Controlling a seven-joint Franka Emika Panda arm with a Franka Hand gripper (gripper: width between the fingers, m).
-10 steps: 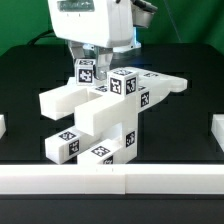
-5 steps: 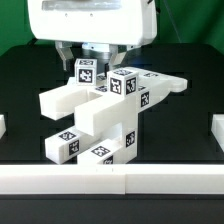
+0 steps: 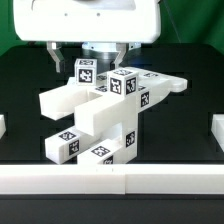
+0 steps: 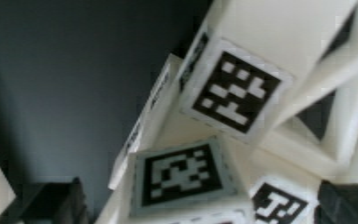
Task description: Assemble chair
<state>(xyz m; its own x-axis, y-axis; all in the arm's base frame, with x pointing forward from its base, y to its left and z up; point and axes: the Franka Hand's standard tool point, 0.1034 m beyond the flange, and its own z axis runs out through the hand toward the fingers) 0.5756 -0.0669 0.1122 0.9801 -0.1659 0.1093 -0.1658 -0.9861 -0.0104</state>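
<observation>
I'm watching the chair (image 3: 105,115) sitting mid-table as a stacked, partly built block. The gripper (image 3: 92,52) is hanging just above its top; the fingers are parted. I'm judging the next move needs a careful, centred approach to that top piece.

In the exterior view the gripper (image 3: 92,52) is cut off by the top edge, its fingers visible at the top of the chair (image 3: 105,115); the wrist view's chair (image 4: 229,110) is blurred.
</observation>
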